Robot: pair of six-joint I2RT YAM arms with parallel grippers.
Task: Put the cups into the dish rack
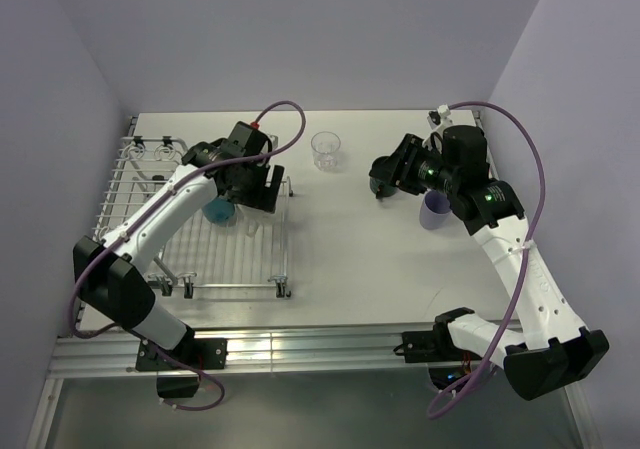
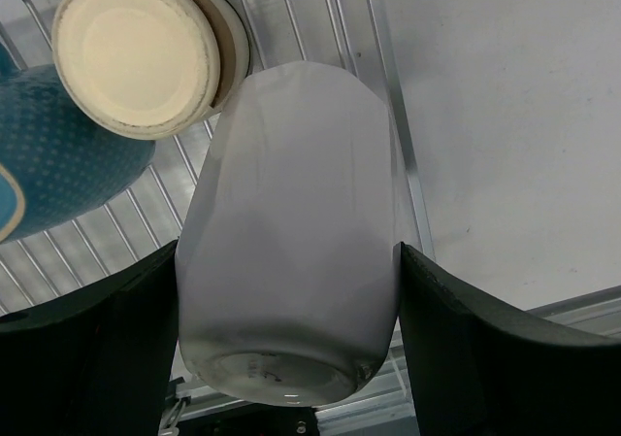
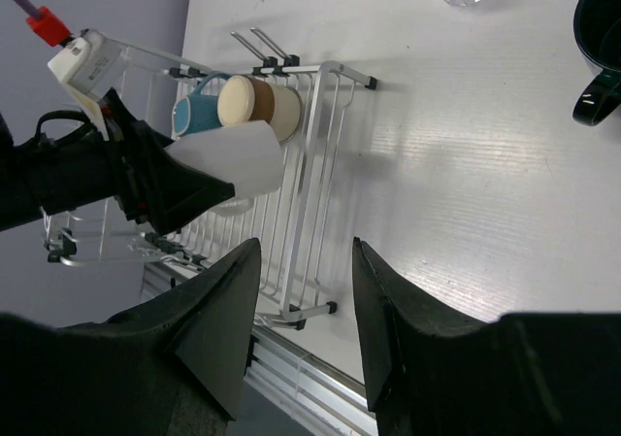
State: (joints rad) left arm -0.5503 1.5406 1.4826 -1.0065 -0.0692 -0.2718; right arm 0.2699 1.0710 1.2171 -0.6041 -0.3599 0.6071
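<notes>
The white mug [image 2: 291, 164] is clamped between the fingers of the left gripper [image 2: 289, 261] and is held over the wires of the dish rack [image 1: 215, 264], close to its side rail; whether it rests on the wires cannot be told. Inside the rack, the light blue mug [image 1: 218, 210] and the brown metal-lined cup [image 2: 136, 52] are seen just beside each other, the cup's base turned toward the left wrist camera. The right gripper [image 3: 306, 251] is held with its jaws apart and nothing between them, above the table [image 1: 350, 249]. On the table, the dark teal mug [image 1: 385, 177] is found near that gripper, the clear glass tumbler [image 1: 326, 149] upright between the two arms, and the lavender cup [image 1: 435, 210] beside the right arm.
</notes>
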